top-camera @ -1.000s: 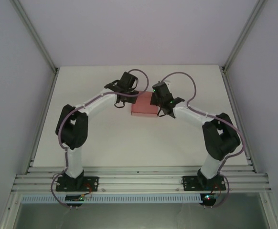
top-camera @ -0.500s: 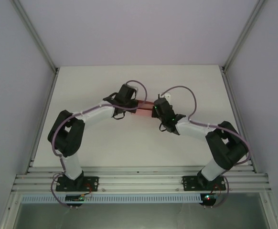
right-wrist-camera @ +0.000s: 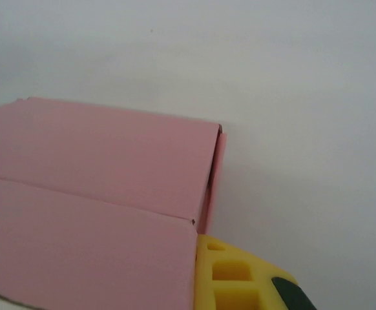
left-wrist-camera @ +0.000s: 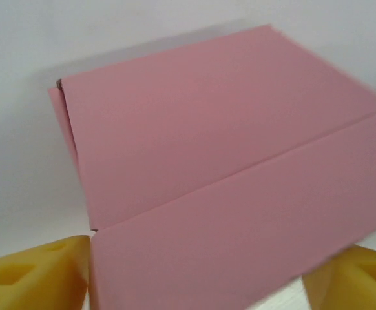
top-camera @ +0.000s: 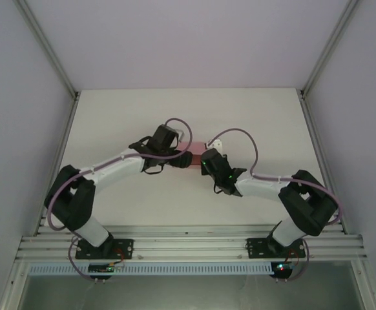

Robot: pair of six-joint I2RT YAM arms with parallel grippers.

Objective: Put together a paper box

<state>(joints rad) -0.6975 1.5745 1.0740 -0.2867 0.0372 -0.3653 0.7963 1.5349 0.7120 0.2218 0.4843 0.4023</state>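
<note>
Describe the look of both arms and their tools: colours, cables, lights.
Both arms are alike: the left arm and right arm have white links between bulky black joints, with a thin purplish cable looping along each. Each tool has a black body; its fingers are yellow blocks with moulded recesses. Small green lights glow on the right tool.
</note>
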